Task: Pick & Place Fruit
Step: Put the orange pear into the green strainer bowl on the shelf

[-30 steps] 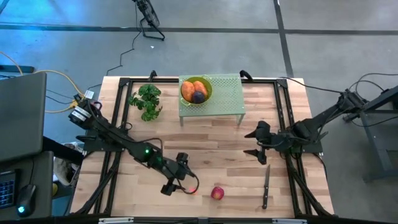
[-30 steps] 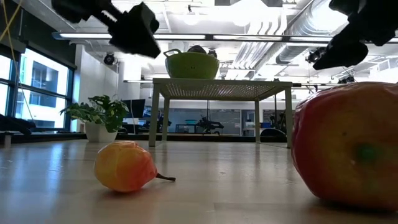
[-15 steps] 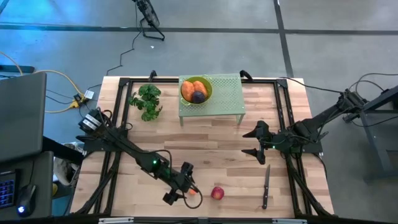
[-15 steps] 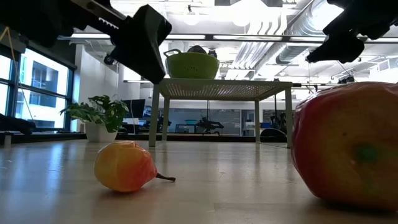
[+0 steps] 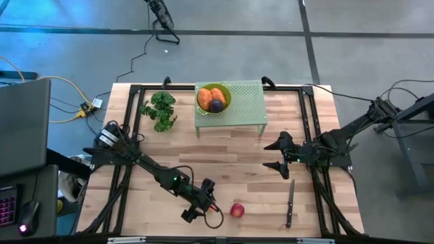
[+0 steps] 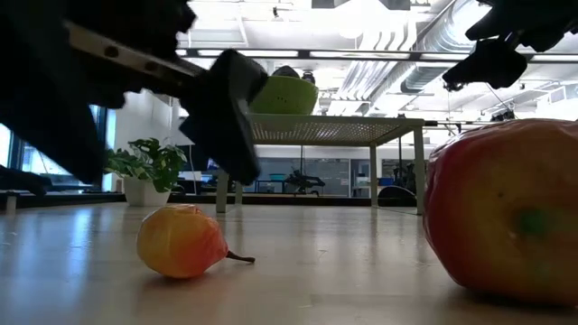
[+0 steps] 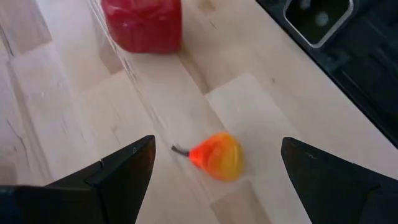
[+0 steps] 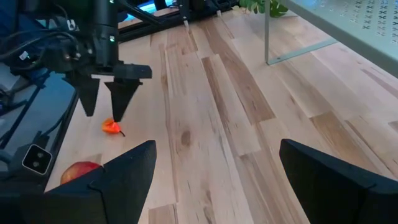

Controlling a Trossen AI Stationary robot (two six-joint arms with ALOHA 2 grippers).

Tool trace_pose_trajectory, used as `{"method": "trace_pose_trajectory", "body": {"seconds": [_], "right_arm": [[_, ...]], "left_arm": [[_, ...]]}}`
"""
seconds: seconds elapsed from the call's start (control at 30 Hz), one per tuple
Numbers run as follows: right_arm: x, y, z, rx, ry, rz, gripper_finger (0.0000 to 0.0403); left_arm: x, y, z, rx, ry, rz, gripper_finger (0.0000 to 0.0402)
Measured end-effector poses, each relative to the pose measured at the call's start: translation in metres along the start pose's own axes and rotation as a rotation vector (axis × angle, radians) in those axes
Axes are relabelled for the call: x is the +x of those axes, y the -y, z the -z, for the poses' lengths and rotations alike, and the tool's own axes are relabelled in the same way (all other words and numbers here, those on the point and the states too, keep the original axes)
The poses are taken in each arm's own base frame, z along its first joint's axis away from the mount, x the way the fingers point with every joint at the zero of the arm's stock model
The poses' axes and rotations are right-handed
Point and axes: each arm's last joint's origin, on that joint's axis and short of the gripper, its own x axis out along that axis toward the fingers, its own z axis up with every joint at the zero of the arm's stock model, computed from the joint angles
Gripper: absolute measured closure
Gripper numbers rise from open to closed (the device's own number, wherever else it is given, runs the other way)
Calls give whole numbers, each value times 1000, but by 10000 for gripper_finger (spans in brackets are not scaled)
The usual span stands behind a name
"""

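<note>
The left tool (image 5: pixel 203 208) is held low over the front of the surface (image 5: pixel 230 146), its 2 fingers spread wide. In the left wrist view the fingers (image 7: pixel 127 168) are seen on either side of a small orange-red fruit (image 7: pixel 214 155), with clear gaps on both sides and no contact. The fruit lies on its side on the surface, a short dark stem pointing away from it. In the right wrist view the left tool is seen pointing down with its tips just above this fruit (image 8: pixel 111 127).

Just beside the small fruit, toward the right arm's side, an apple (image 5: pixel 237 210) rests on the surface. A knife (image 5: pixel 289 204) lies flat further along, near the front right edge.

The right tool (image 5: pixel 274 155) is held above the right half of the surface, well apart from the fruit, with its fingers spread.

At the back, a pale green perforated stand (image 5: pixel 247 102) carries a green bowl (image 5: pixel 226 107) in which 2 orange fruits (image 5: pixel 205 97) and 1 dark purple fruit (image 5: pixel 215 105) are held. A leafy plant (image 5: pixel 159 110) stands beside the stand.
</note>
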Motion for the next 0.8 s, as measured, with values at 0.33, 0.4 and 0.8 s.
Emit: {"method": "trace_pose_trajectory", "body": {"seconds": [0.33, 0.4, 0.8], "right_arm": [[0, 0, 0, -18, 1, -1, 69], [0, 0, 0, -18, 1, -1, 69], [0, 0, 0, -26, 1, -1, 69]], "left_arm": [[12, -6, 6, -16, -3, 37, 59], [12, -7, 5, -17, 4, 37, 59], [22, -8, 12, -20, -12, 18, 59]]}}
